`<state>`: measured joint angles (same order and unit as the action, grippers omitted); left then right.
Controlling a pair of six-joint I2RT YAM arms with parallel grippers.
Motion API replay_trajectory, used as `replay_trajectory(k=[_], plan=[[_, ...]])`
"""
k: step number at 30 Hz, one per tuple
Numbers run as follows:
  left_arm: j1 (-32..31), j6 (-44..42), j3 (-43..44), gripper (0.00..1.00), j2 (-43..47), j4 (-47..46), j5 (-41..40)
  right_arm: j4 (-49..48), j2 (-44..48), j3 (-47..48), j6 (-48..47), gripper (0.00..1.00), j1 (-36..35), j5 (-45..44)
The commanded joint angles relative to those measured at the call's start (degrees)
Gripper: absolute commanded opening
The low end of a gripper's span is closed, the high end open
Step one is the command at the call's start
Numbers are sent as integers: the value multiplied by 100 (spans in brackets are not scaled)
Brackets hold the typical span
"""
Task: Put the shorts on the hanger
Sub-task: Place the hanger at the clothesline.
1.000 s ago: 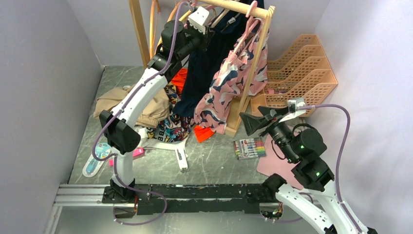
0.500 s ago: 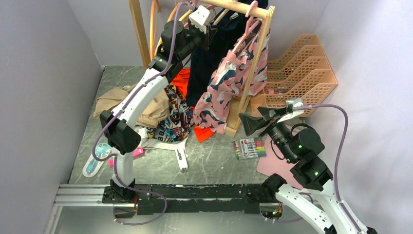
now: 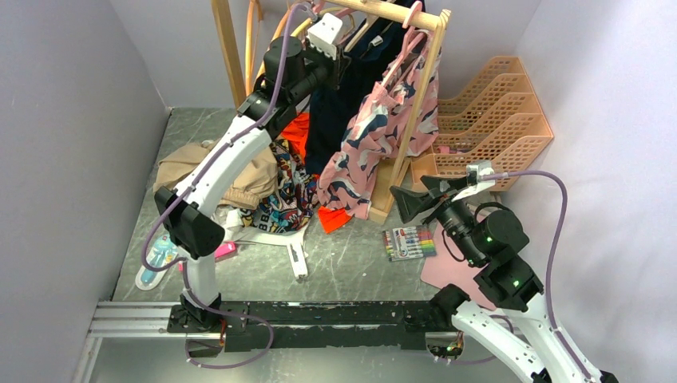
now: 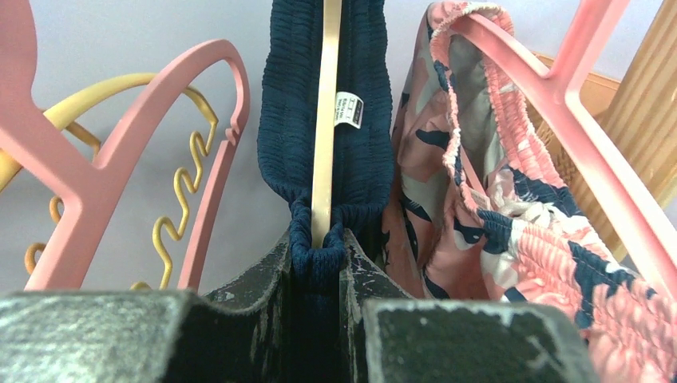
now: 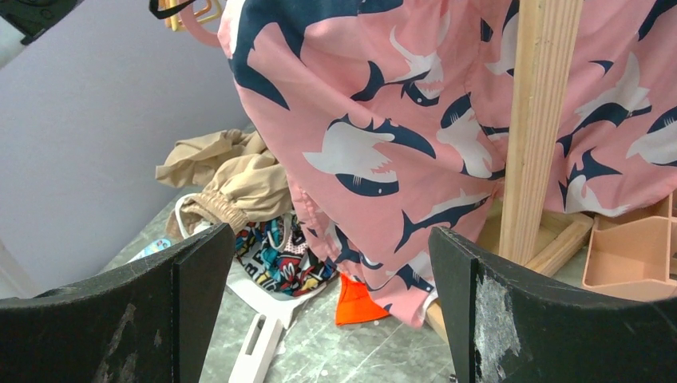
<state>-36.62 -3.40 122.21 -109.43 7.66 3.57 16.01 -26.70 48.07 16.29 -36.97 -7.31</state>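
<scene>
The navy shorts (image 3: 339, 112) hang from the wooden rack's rail at the back. In the left wrist view their ribbed waistband (image 4: 291, 120) is stretched over the pale cream hanger (image 4: 326, 120). My left gripper (image 3: 345, 60) is raised at the rail and is shut on the end of the waistband (image 4: 318, 255), with the hanger's tip just above its jaws. My right gripper (image 3: 415, 195) is open and empty, low on the right. In its wrist view (image 5: 331, 303) it faces the pink shorts and the rack's post.
Pink printed shorts (image 3: 375, 136) hang on a pink hanger (image 4: 551, 88) right of the navy ones. Another pink hanger (image 4: 199, 159) and a yellow hanger (image 4: 180, 215) hang left. The rack post (image 3: 415, 104), tan garment (image 3: 247, 171), orange trays (image 3: 487, 128), markers (image 3: 409, 242) and white hanger (image 3: 295, 255) are below.
My left gripper has shifted slightly at the rail, and the navy shorts now hang narrower and closer to the pink ones. My right arm has crept slightly to the left.
</scene>
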Motion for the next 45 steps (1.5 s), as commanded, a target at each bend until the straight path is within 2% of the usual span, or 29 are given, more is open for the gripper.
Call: replay_trajectory(k=[1, 8, 22, 29, 31, 39, 45], plan=[[-154, 113, 118, 7, 424, -210, -213, -127, 83, -64, 50, 96, 9, 15], [-479, 93, 400, 7, 380, 395, -690, -117, 103, -45, 134, 96, 13, 7], [-542, 225, 500, 7, 713, 937, -1123, -45, 154, 17, 293, 96, 11, 46], [-575, 322, -196, 7, 1044, 963, -757, -32, 135, 52, 330, 96, 9, 67], [-578, 339, -333, 13, 1108, 989, -661, -20, 122, 89, 339, 96, 14, 72], [-577, 290, -1021, 56, 1574, 949, -501, 57, 4, 346, 187, 96, 6, -3], [-578, 215, -1507, 70, 2112, 786, -408, 117, -174, 569, 31, 96, 9, -84]])
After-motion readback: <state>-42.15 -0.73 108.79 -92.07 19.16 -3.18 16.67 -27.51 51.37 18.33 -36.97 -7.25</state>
